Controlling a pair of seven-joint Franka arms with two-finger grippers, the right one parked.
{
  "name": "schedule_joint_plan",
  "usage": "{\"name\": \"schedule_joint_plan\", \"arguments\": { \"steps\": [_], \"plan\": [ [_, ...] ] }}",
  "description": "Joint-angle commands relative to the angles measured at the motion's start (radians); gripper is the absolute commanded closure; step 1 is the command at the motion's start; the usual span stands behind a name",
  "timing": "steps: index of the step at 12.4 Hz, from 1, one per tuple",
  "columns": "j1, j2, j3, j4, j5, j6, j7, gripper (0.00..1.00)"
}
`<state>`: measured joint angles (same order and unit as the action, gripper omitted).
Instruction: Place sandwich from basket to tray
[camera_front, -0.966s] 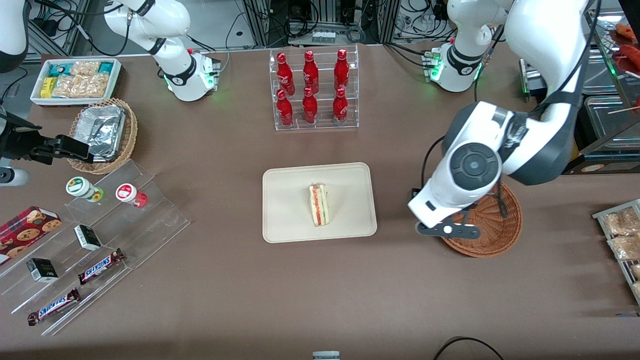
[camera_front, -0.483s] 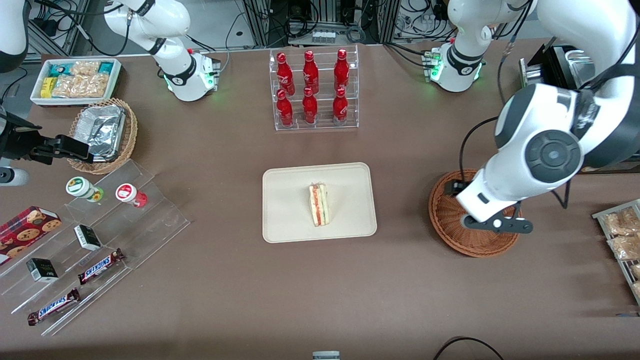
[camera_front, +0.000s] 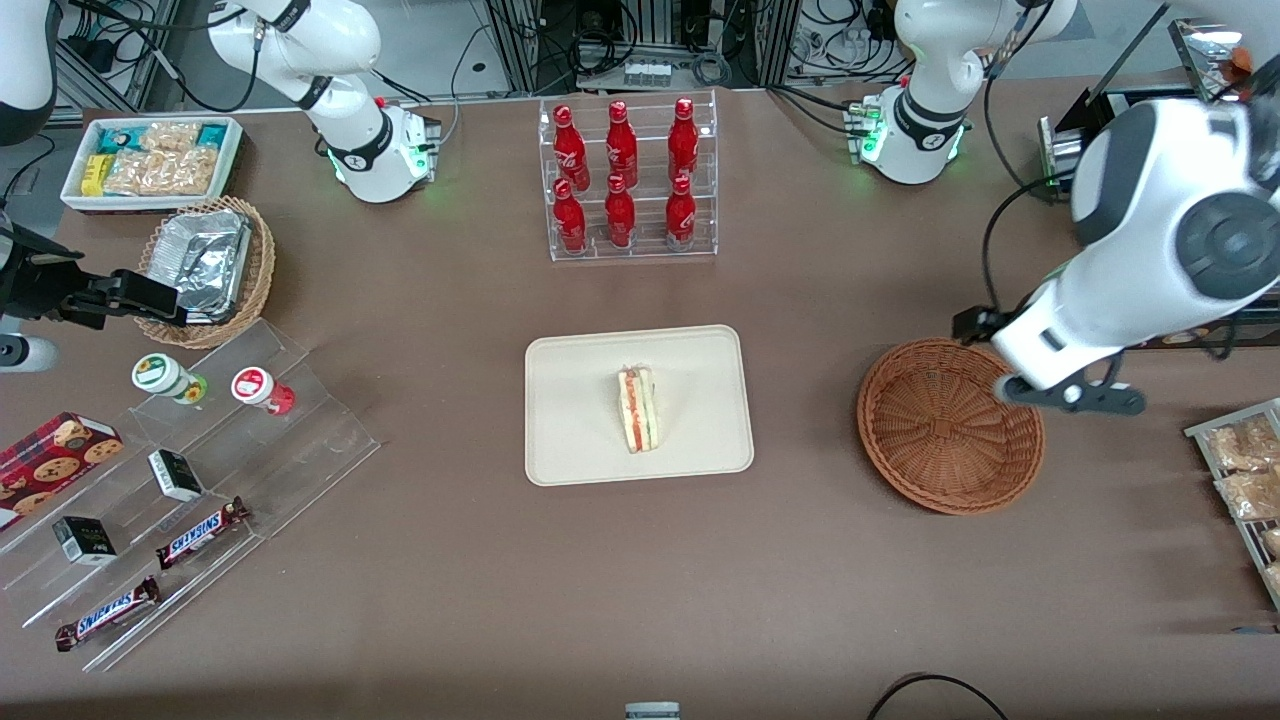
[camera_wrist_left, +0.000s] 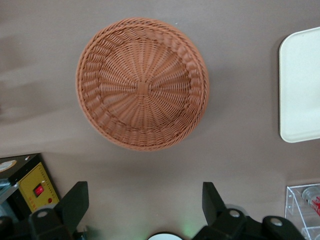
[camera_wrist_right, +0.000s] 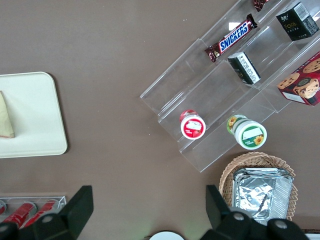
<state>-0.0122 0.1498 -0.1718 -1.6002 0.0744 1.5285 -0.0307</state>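
The brown desk (camera_front: 820, 560) carries a flat cream-beige rectangular tray (camera_front: 570, 420), with the triangular white-bread sandwich (camera_front: 638, 408) resting on it. The round reddish-brown wicker basket (camera_front: 950, 425) is empty. The claw (camera_wrist_left: 145, 207) hangs above the basket's edge, fingers apart, holding nothing. Placement appears complete; only parking the arm should be needed.

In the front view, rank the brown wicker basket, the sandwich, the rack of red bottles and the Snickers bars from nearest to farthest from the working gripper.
The left gripper hangs with open jaws above the table just past the basket's rim, toward the working arm's end.
1. Basket, beside the gripper.
2. Sandwich, on the tray mid-table.
3. Bottle rack, farther from the camera than the tray.
4. Snickers bars, toward the parked arm's end.
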Motion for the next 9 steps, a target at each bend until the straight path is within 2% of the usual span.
{"name": "schedule_joint_plan", "arguments": {
  "steps": [1, 9],
  "plan": [
    [-0.05, -0.105, 0.083, -0.055, -0.022, -0.057, 0.048, 0.0],
    [-0.078, -0.174, 0.193, -0.026, -0.044, -0.183, 0.051, 0.0]
  ]
}}
